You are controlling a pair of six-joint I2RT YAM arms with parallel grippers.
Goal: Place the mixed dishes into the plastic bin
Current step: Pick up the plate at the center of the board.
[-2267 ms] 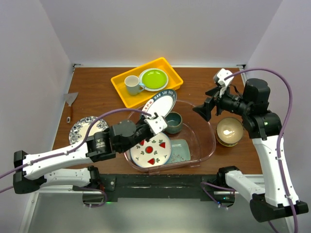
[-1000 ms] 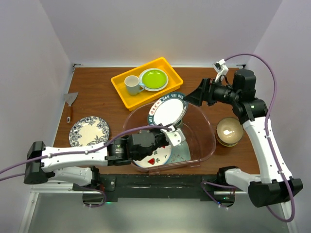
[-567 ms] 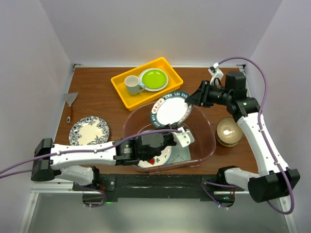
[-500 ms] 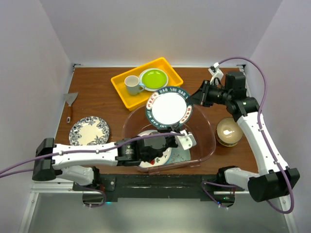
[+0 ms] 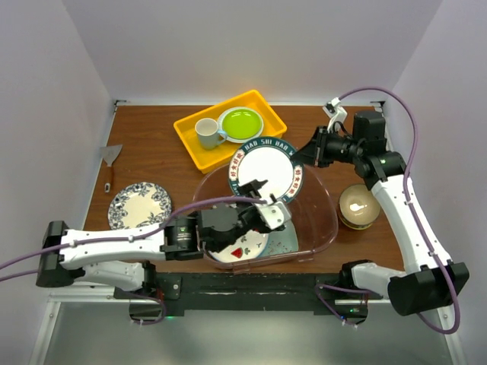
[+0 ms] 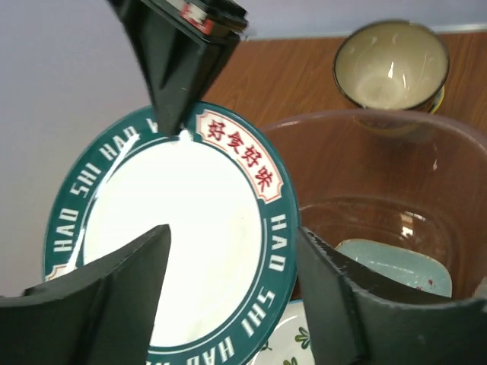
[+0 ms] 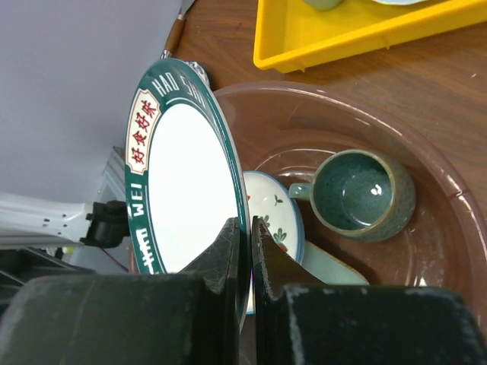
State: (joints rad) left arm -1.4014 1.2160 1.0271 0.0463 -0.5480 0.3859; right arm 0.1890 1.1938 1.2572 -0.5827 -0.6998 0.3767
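A white plate with a teal lettered rim (image 5: 266,169) stands on edge above the plastic bin (image 5: 331,213). My right gripper (image 5: 302,158) is shut on its upper rim, and in the right wrist view the fingers (image 7: 228,251) pinch the plate (image 7: 183,198) edge-on. My left gripper (image 5: 257,190) is open, and in the left wrist view its jaws straddle the plate's (image 6: 175,251) lower edge. In the bin (image 7: 441,182) lie a plate with red-and-green motifs (image 7: 270,205), a mint-green tray (image 7: 327,266) and a dark teal mug (image 7: 364,194). A tan bowl (image 5: 359,204) sits right of the bin. A blue-floral plate (image 5: 139,204) lies at the left.
A yellow tray (image 5: 190,141) at the back holds a white mug (image 5: 205,133) and a lime-green plate (image 5: 241,122). A scraper (image 5: 112,163) lies by the left wall. Walls close in on three sides.
The plate, held up by my left gripper, turned its face to the top camera. My right gripper shut on its top rim. My left gripper opened and let go of it.
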